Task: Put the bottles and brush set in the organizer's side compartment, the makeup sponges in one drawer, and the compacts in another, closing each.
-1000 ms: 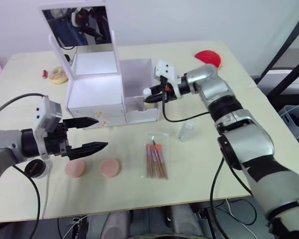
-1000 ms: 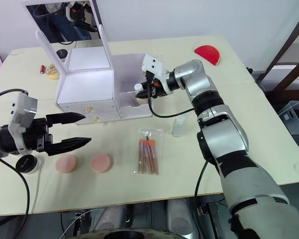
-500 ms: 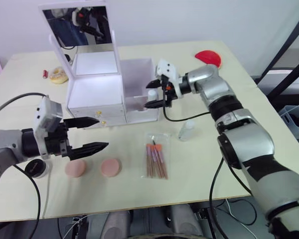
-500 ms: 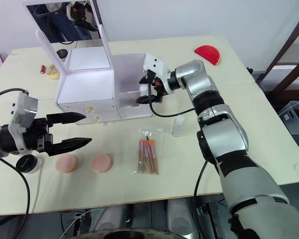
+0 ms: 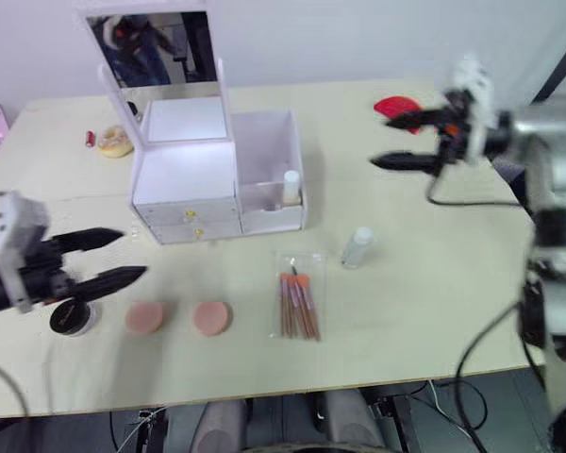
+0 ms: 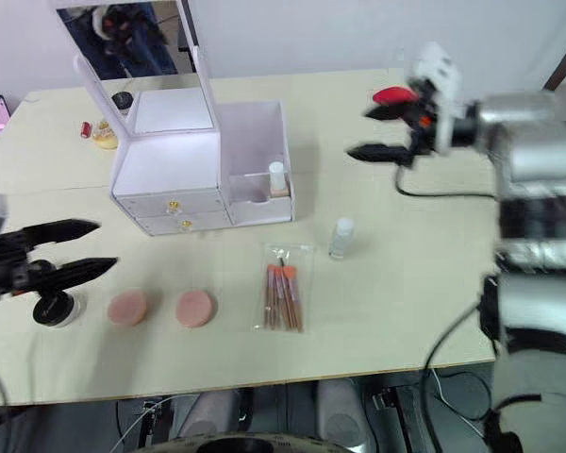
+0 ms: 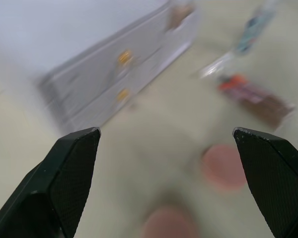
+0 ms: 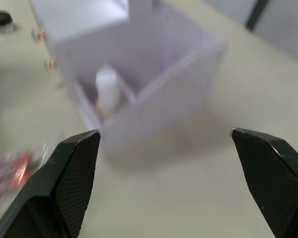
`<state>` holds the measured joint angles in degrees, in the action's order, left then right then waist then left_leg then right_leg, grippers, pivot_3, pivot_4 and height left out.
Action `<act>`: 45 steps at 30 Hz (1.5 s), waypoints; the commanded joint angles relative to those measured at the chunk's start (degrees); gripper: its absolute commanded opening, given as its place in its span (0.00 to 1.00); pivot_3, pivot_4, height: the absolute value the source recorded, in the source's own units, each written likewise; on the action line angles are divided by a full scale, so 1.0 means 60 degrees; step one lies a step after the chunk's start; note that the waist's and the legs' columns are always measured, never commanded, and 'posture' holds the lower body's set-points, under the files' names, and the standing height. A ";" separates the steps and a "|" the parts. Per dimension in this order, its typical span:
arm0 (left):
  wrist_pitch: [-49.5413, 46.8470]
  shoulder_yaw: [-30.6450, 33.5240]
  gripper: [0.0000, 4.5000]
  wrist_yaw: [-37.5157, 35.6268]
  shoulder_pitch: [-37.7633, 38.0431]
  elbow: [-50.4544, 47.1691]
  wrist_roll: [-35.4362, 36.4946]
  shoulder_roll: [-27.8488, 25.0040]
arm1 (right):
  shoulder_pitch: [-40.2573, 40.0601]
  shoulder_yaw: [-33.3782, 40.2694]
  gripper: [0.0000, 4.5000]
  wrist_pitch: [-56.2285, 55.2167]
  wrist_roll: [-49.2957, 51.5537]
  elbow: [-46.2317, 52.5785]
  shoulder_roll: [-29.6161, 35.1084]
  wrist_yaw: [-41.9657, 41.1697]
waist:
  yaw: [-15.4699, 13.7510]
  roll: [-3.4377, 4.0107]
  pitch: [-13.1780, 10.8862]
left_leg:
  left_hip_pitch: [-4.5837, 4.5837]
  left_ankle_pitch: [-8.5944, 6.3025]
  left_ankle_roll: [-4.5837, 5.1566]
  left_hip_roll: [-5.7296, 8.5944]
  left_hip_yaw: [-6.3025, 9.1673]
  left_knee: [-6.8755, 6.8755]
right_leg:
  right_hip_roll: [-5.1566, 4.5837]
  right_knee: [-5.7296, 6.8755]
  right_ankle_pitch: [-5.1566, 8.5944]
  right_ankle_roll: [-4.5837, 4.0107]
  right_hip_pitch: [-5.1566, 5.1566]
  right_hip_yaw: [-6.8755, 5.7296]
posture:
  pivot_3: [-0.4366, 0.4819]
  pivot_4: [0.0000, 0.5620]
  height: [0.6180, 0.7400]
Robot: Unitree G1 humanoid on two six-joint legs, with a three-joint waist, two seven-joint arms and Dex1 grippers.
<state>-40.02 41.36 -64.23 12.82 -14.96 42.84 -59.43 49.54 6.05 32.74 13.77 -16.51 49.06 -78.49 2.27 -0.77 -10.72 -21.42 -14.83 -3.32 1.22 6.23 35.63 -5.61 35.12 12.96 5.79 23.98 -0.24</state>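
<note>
Jaws on both arms gape empty; one bottle (image 6: 276, 178) stands in the organizer (image 6: 250, 142), another (image 6: 340, 238) outside.

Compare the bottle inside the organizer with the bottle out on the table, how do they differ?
The bottle in the side compartment stands inside the white organizer; the bottle on the table stands loose, beside the brush set. The first has a peach lower part; the second looks clear. Both are upright with whitish caps.
</note>
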 commanded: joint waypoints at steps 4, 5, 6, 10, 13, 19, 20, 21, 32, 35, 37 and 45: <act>0.1112 0.1856 1.00 -0.0824 0.0827 0.2063 -0.1236 -0.0272 | -0.3053 0.2519 0.99 0.0159 0.1117 0.2244 0.1270 0.0446 | 0.0064 -0.0004 0.0001 | 0.0014 -0.0001 0.0002 -0.0021 -0.0027 0.0003 | 0.0006 0.0006 0.0013 0.0010 0.0005 0.0006 | 0.48 0.27 1.00; 0.1301 0.1960 1.00 -0.0918 0.0958 0.2443 -0.1396 -0.0248 | -0.3635 0.2842 0.99 -0.0063 0.1102 0.2221 0.1384 0.0471 | 0.0062 -0.0003 0.0001 | 0.0018 -0.0001 0.0002 -0.0021 -0.0036 0.0012 | 0.0005 0.0005 0.0010 0.0006 0.0003 0.0012 | 0.48 0.27 1.00; 0.1494 0.2048 1.00 -0.0999 0.1065 0.2838 -0.1541 -0.0216 | -0.4263 0.3191 0.99 -0.0176 0.1131 0.2167 0.1476 0.0429 | 0.0036 -0.0007 0.0003 | 0.0018 -0.0001 0.0002 -0.0021 -0.0041 0.0024 | 0.0004 0.0006 0.0007 0.0002 0.0000 0.0014 | 0.48 0.27 1.00; 0.2750 0.1937 1.00 -0.1028 0.0951 0.5066 -0.2147 -0.0137 | -0.6415 0.3962 0.99 -0.1669 0.0862 0.1127 0.1369 0.0522 | -0.0012 -0.0032 0.0017 | 0.0012 -0.0002 0.0000 -0.0025 -0.0041 0.0076 | 0.0002 0.0000 0.0007 0.0002 -0.0022 0.0013 | 0.48 0.27 1.00; 0.3555 0.1863 1.00 -0.1030 0.0767 0.6400 -0.2459 -0.0265 | -0.7191 0.4037 0.99 -0.2723 0.0726 0.0397 0.1409 0.0623 | 0.0014 -0.0033 0.0017 | 0.0010 -0.0004 -0.0003 -0.0025 -0.0053 0.0084 | -0.0007 -0.0009 0.0007 0.0002 -0.0025 0.0013 | 0.48 0.27 1.00; 0.4755 0.2146 1.00 -0.1159 0.0563 0.8874 -0.2717 -0.0816 | -0.7823 0.4575 0.99 -0.3556 0.1064 -0.0707 0.1679 0.0653 | 0.0063 -0.0041 0.0022 | 0.0012 -0.0004 -0.0003 -0.0031 -0.0066 0.0062 | -0.0010 -0.0002 0.0005 -0.0001 -0.0004 0.0014 | 0.48 0.27 1.00; 0.4835 0.2119 1.00 -0.1207 0.0534 0.8987 -0.2704 -0.0858 | -0.7872 0.4567 0.99 -0.3590 0.1112 -0.0648 0.1672 0.0616 | 0.0057 -0.0040 0.0022 | 0.0012 -0.0004 -0.0002 -0.0031 -0.0066 0.0058 | -0.0010 0.0002 0.0005 -0.0001 -0.0001 0.0015 | 0.48 0.27 1.00; 0.4845 0.2108 1.00 -0.1249 0.0524 0.8990 -0.2674 -0.0882 | -0.7893 0.4548 0.99 -0.3615 0.1153 -0.0577 0.1653 0.0613 | 0.0042 -0.0039 0.0023 | 0.0012 -0.0004 -0.0002 -0.0032 -0.0065 0.0056 | -0.0009 0.0007 0.0003 -0.0002 0.0002 0.0015 | 0.48 0.27 1.00; 0.4772 0.1535 1.00 -0.1439 0.0083 0.8498 -0.2563 -0.0732 | -0.7632 0.4283 0.99 -0.3256 0.1503 0.0161 0.1561 0.1063 | -0.0004 -0.0051 0.0030 | 0.0011 -0.0004 -0.0003 -0.0033 -0.0062 0.0060 | -0.0008 0.0011 0.0003 -0.0002 -0.0002 0.0014 | 0.48 0.27 1.00; 0.4274 0.1073 1.00 -0.1479 -0.0012 0.7015 -0.2270 -0.0355 | -0.7547 0.3934 0.99 -0.2909 0.1667 0.1050 0.1421 0.1248 | -0.0002 -0.0050 0.0032 | 0.0011 -0.0004 -0.0003 -0.0036 -0.0060 0.0062 | -0.0008 0.0012 0.0003 -0.0002 -0.0004 0.0014 | 0.48 0.27 1.00; 0.3736 0.0659 1.00 -0.1410 0.0018 0.5410 -0.1983 -0.0071 | -0.7350 0.3636 0.99 -0.2472 0.1943 0.1913 0.1298 0.1440 | -0.0010 -0.0048 0.0031 | 0.0011 -0.0004 -0.0003 -0.0037 -0.0060 0.0063 | -0.0009 0.0012 0.0003 -0.0002 -0.0007 0.0015 | 0.48 0.27 1.00; 0.1882 -0.0802 1.00 -0.0657 -0.0671 0.0976 -0.0825 0.0318 | -0.6009 0.1915 0.99 -0.0782 0.3036 0.4472 0.1023 0.1807 | -0.0018 -0.0056 0.0031 | 0.0009 -0.0003 -0.0002 -0.0037 -0.0052 0.0067 | -0.0001 0.0012 -0.0005 -0.0006 -0.0013 0.0016 | 0.48 0.27 1.00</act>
<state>-27.13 36.78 -69.07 9.01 -5.84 36.08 -57.51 12.35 17.95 26.81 30.41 7.71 55.10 -67.88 2.17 -1.10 -10.53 -21.36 -14.85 -3.33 1.00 5.91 36.04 -5.62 35.19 12.93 5.75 23.89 -0.14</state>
